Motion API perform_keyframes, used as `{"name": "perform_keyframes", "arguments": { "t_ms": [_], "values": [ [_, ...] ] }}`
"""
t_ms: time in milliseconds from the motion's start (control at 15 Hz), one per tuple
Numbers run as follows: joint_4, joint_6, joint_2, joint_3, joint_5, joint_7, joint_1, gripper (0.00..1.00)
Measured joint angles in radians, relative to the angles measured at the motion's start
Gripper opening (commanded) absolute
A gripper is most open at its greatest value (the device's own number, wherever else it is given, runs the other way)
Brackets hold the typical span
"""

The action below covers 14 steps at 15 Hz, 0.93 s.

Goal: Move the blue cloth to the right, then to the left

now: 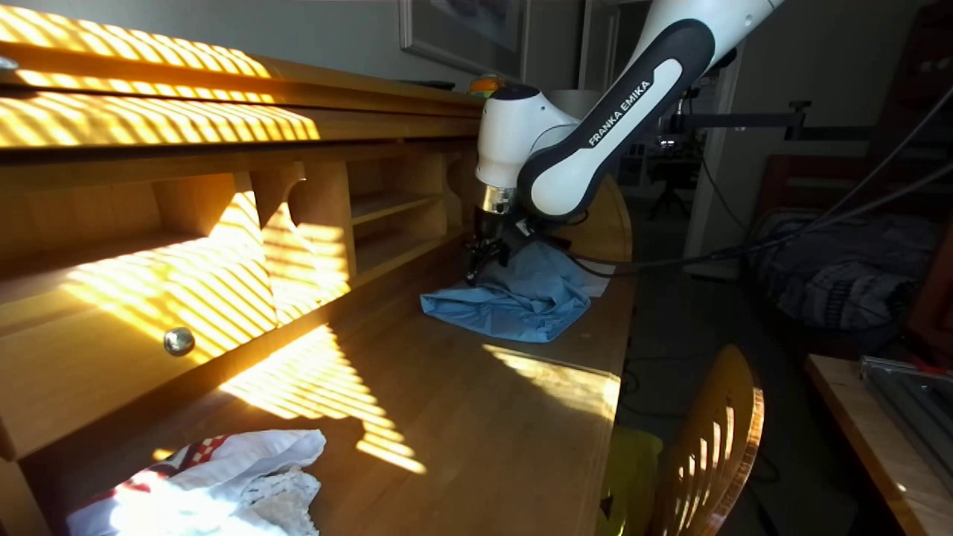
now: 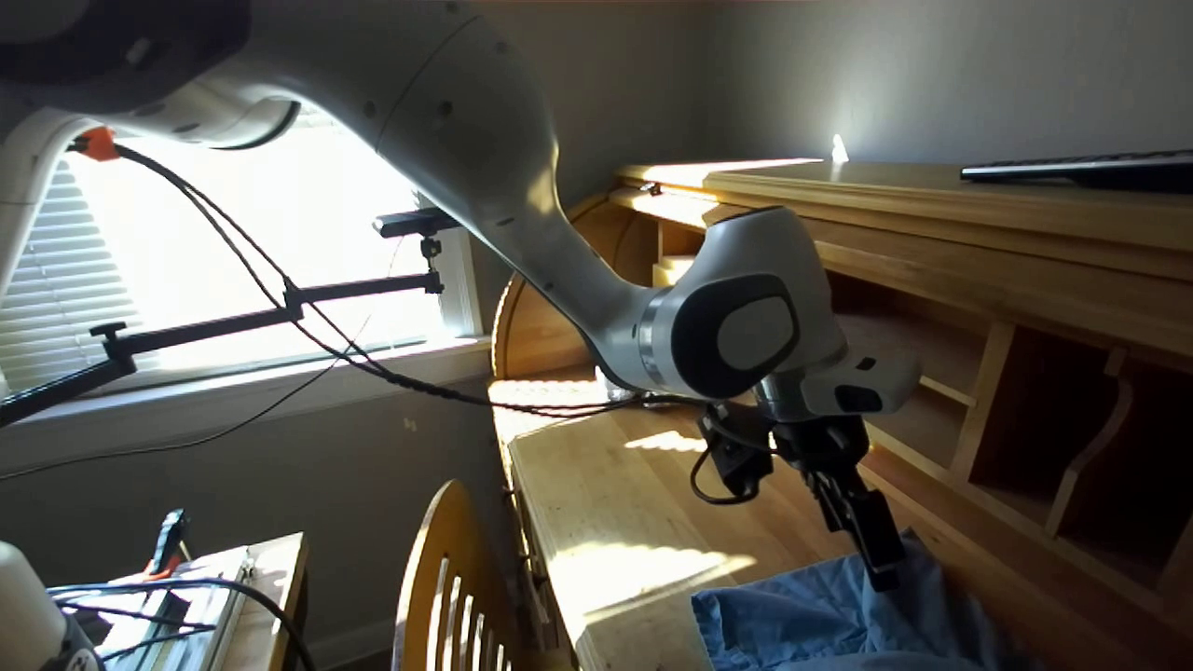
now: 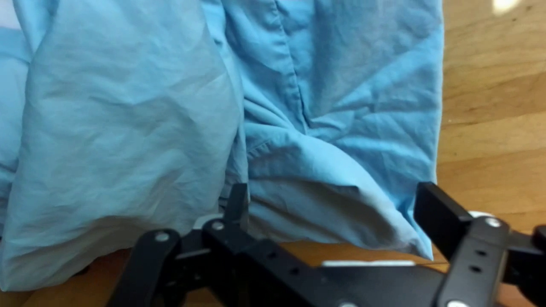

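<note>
The blue cloth [image 1: 521,305] lies crumpled on the wooden desk, below the arm. It also shows in an exterior view [image 2: 792,620], cut off by the bottom edge. In the wrist view the cloth [image 3: 140,106] fills most of the picture, with a folded flap at the right. My gripper [image 3: 332,192] is open, its fingers wide apart over the cloth's near right part, with cloth visible between them. In both exterior views the gripper [image 1: 485,274] [image 2: 881,573] points down at the cloth's shelf-side edge. Whether the fingertips touch the cloth I cannot tell.
Wooden shelf compartments [image 1: 394,205] rise along the back of the desk [image 1: 461,417]. A white cloth with a red pattern [image 1: 216,484] lies at the desk's near end. A white sheet [image 1: 598,279] lies beside the blue cloth. A wooden chair [image 1: 715,447] stands at the desk's open edge.
</note>
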Motion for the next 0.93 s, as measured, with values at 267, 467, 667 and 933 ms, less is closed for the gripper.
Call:
{"name": "perform_keyframes", "arguments": {
  "t_ms": [267, 467, 667, 933],
  "values": [
    [0.040, 0.000, 0.047, -0.016, 0.000, -0.118, 0.001, 1.00],
    [0.071, 0.003, 0.079, -0.029, -0.004, -0.188, 0.001, 1.00],
    [0.101, 0.031, 0.116, -0.034, -0.008, -0.240, -0.001, 1.00],
    [0.144, 0.075, 0.173, -0.032, -0.008, -0.290, -0.003, 0.74]
  ]
}}
